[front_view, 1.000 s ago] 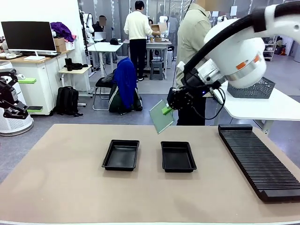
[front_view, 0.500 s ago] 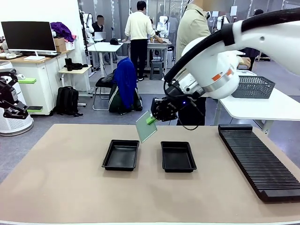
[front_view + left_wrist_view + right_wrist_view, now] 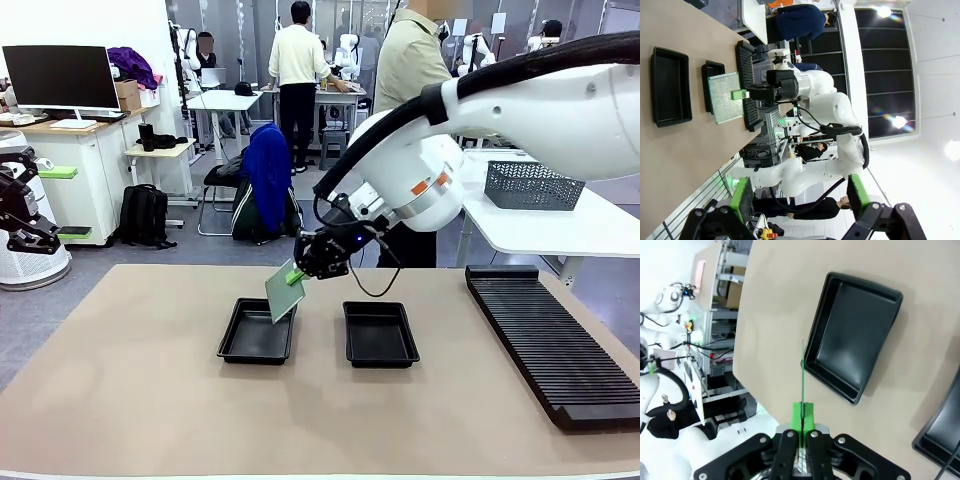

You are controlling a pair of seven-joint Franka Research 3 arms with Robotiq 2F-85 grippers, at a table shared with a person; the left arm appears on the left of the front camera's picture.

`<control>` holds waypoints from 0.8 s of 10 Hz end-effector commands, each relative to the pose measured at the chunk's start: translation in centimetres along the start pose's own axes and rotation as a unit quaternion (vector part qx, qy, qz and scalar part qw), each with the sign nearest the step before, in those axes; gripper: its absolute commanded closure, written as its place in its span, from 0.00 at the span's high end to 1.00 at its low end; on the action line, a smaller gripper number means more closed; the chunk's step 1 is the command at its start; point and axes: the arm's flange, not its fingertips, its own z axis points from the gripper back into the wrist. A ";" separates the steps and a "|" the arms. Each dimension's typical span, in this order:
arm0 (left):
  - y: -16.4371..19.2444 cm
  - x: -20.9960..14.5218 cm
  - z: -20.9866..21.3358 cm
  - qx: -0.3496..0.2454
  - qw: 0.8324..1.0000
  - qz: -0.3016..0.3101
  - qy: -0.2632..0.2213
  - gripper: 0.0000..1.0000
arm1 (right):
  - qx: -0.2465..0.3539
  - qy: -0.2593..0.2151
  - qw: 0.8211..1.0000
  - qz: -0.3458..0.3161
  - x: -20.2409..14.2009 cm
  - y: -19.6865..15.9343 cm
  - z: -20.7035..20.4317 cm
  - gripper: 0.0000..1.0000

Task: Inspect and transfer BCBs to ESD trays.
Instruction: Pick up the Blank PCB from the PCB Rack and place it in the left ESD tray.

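**Right tool brings the BCB leftward and down toward the left ESD tray**

Since a second ago, the right tool (image 3: 296,276) has swung left across the tabletop (image 3: 140,400) and dropped lower. Its green pads are clamped on the upper edge of a BCB (image 3: 281,294). The board hangs tilted, with its lower edge by the far right corner of the left ESD tray (image 3: 232,325); I cannot tell whether the two touch. The right ESD tray (image 3: 350,338) lies just beside the left one. A black slotted rack (image 3: 545,335) lies well apart, at the right. The left tool (image 3: 800,200) hangs off the tabletop's left side, its jaws spread wide and holding nothing. A person (image 3: 408,62) stands beyond the far edge.
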 end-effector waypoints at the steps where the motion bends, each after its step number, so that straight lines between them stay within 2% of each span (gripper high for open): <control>1: 0.0 -0.1 0.1 -0.001 1.000 0.000 -0.001 1.00 | 0.002 -0.030 0.999 -0.013 0.2 0.7 -2.4 0.02; 5: 0.0 -0.1 0.1 -0.001 1.000 0.000 -0.001 1.00 | 0.013 -0.069 0.996 -0.050 -0.3 -0.3 -6.1 0.02; 8: 0.0 -0.1 0.1 -0.001 1.000 0.000 -0.001 1.00 | 0.027 -0.068 0.993 -0.088 -0.4 -1.2 -8.1 0.02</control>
